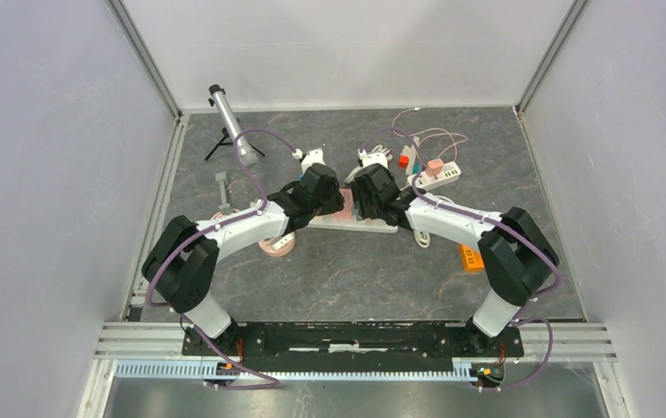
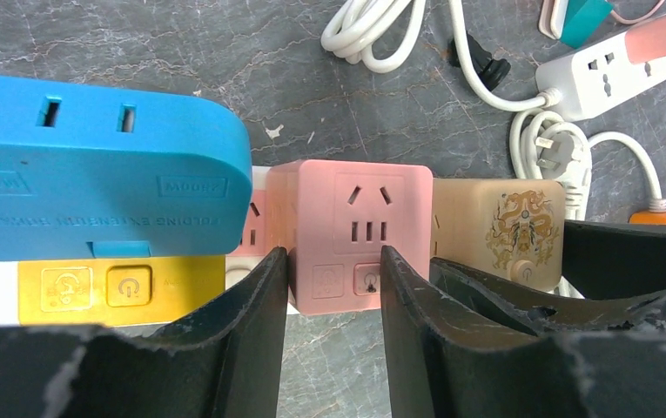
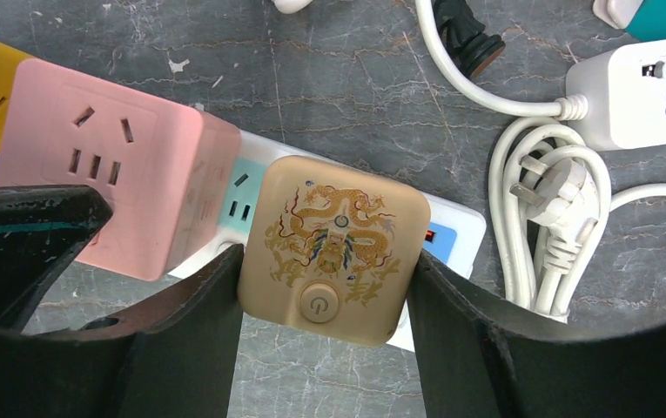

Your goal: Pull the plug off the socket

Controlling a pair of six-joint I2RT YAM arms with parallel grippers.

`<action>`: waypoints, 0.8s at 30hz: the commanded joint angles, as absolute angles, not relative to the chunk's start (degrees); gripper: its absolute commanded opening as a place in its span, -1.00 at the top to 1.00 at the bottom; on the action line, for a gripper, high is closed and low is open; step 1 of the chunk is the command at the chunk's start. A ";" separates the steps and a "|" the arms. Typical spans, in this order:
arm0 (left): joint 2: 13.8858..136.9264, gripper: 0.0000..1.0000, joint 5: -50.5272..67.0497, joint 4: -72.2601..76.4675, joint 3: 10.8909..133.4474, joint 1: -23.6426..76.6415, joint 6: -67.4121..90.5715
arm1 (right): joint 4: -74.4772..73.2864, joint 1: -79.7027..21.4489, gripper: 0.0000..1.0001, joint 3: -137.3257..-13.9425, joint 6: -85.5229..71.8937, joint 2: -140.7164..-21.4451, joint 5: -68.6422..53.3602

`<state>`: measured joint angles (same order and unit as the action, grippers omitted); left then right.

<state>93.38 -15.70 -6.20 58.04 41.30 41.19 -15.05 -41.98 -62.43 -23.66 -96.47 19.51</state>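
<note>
**Left wrist view: three cube plugs in one row**

Left to right on the white strip (image 3: 455,228): one yellow (image 2: 103,283) plug, one pink (image 2: 351,231), one tan dragon-printed (image 3: 333,248); a blue one sits over the yellow. The left hand (image 2: 333,296) is at the pink plug's face; the right hand (image 3: 325,305) grasps the tan one. A second strip (image 3: 638,87) lies right on the surface (image 2: 225,52).

Pink plug (image 2: 353,228) — seated, white socket (image 3: 451,228)

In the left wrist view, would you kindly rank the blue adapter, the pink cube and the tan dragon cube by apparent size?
1. Blue adapter, largest by far, though it seems nearest the camera.
2. Pink cube.
3. Tan dragon cube, close to the pink one and partly hidden by the right gripper, so this order is unsure.
</note>
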 commanded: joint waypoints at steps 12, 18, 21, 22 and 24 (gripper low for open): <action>99.30 0.28 -15.60 -19.78 54.49 42.19 40.95 | -10.72 -40.60 1.00 -64.31 -20.99 -94.34 8.24; 100.38 0.29 -14.59 -19.76 55.01 42.19 41.40 | -14.03 -41.52 1.00 -67.73 -18.35 -92.95 13.57; 100.81 0.29 -14.29 -19.71 55.04 42.19 41.64 | -8.78 -37.30 1.00 -65.26 -21.95 -90.33 2.70; 100.96 0.29 -14.28 -19.69 55.02 42.19 41.66 | -7.34 -36.75 1.00 -64.50 -22.38 -90.31 0.46; 101.21 0.30 -14.33 -19.68 54.93 42.19 41.77 | -8.76 -38.20 1.00 -65.13 -20.40 -91.94 2.71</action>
<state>94.50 -16.03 -6.66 58.78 41.71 42.33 -15.66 -37.12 -63.05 -21.19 -95.72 10.68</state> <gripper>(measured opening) 0.462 0.675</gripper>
